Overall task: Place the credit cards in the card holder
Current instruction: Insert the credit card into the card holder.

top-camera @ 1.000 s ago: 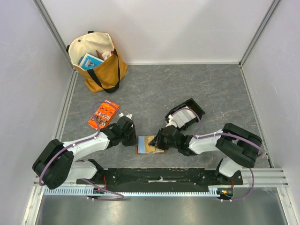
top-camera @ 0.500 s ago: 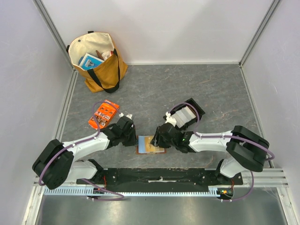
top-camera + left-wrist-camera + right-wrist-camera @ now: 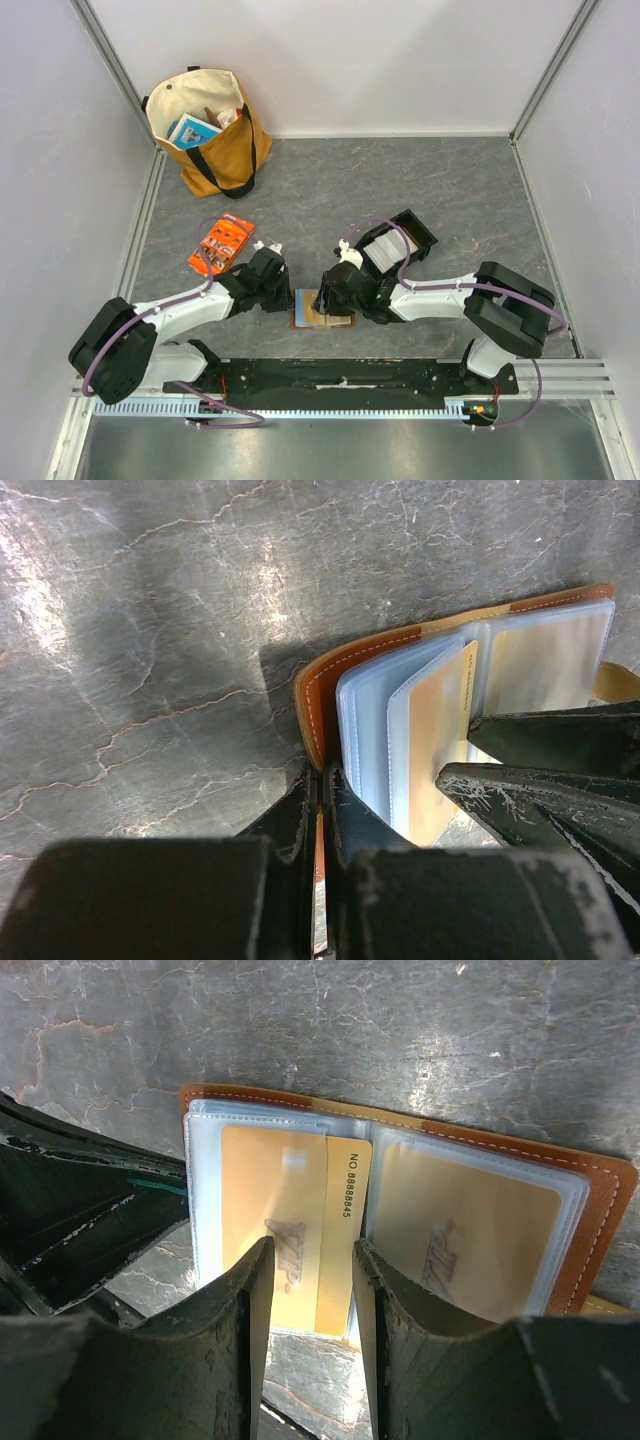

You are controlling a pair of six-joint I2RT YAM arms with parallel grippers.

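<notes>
From above you see the whole bench [image 3: 450, 190]; your two wrist cameras sit close, facing the card holder [image 3: 318, 695] from left and right.

The tan-brown leather card holder [image 3: 605, 1210] lies open on the grey table [image 3: 450, 1040], clear sleeves up. One gold card [image 3: 345, 1200] pokes from a sleeve, and a second gold card [image 3: 470, 1225] is fully tucked in.

Top view is bright, even and sharp; shadows on the desk [image 3: 330, 190] are faint and soft. Left wrist: white glare patches on desk, hard dark shadow beside the holder [image 3: 315, 695], my left tool [image 3: 318, 800] blurred, near-black. Right wrist: desk glare along the top, sheen on the sleeves [image 3: 203, 1210], right tool [image 3: 310, 1260] soft and underexposed.
</notes>
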